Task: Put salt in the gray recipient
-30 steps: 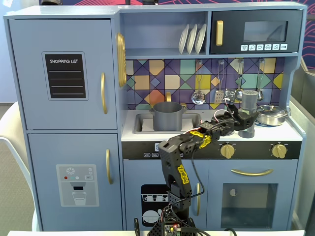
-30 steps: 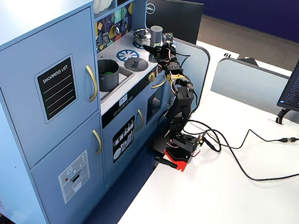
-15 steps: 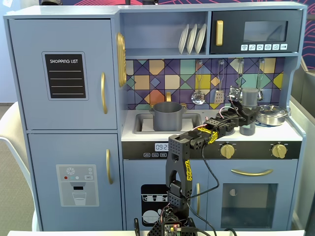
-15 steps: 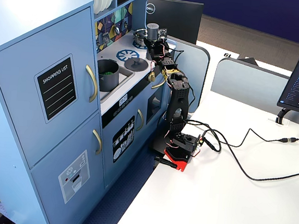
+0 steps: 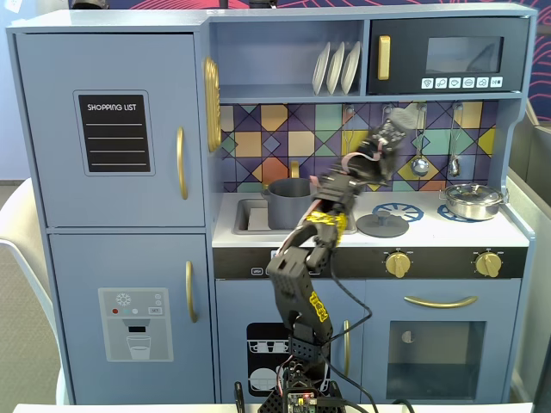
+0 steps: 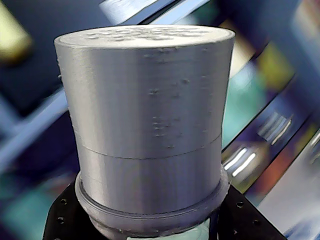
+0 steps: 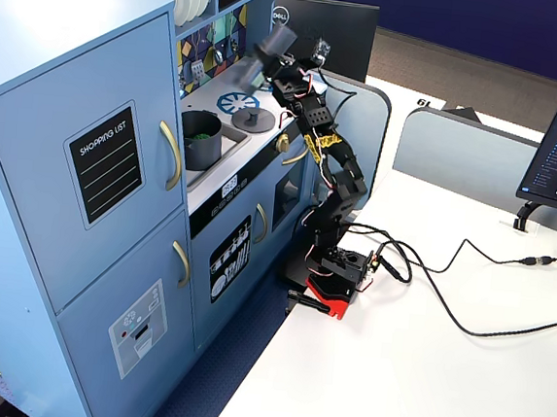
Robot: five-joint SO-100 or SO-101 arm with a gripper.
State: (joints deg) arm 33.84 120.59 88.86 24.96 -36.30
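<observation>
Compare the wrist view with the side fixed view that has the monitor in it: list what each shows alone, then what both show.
Wrist view only: the salt's perforated top and seamed wall close up, against a blurred background.

Side fixed view only: the whole arm, the gray recipient in the sink with something green inside, the flat lid on the cooktop, and a Dell monitor.

Both: the salt, lifted off the counter in the gripper, blurred and tilted in the side fixed view.

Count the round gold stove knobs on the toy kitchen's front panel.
2. One round gold knob sits below the flat gray lid; the other below the shiny steel pan. The arm hides no more.
</observation>
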